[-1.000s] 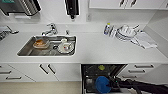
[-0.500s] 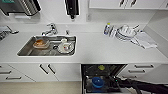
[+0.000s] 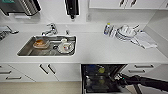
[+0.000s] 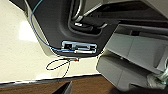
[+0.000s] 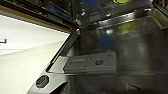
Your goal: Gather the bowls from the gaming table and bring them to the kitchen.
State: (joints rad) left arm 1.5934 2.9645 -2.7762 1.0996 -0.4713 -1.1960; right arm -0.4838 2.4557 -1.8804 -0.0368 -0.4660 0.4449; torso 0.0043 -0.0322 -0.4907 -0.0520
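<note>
In the head view I face the white kitchen counter (image 3: 100, 50) with its steel sink (image 3: 23, 51). An orange bowl (image 3: 40, 44) lies in the sink beside a white dish (image 3: 66, 47). Below the counter a dishwasher (image 3: 86, 75) stands open. A yellow bowl (image 3: 101, 70) and something blue (image 3: 92, 67) sit in its upper rack. My right gripper (image 3: 119, 77) reaches in from the right, at the edge of the open dishwasher. The right wrist view shows the yellow bowl (image 5: 121, 1) and the blue thing (image 5: 90, 1) above the lowered steel door (image 5: 140, 47).
A tap (image 3: 50, 29), a black soap dispenser (image 3: 72, 8) and a steel paper-towel dispenser (image 3: 22, 6) line the back wall. White dishes (image 3: 126, 32) and a cloth (image 3: 145, 40) lie at the counter's right. The left wrist view shows pale floor (image 4: 20, 60) and my own base.
</note>
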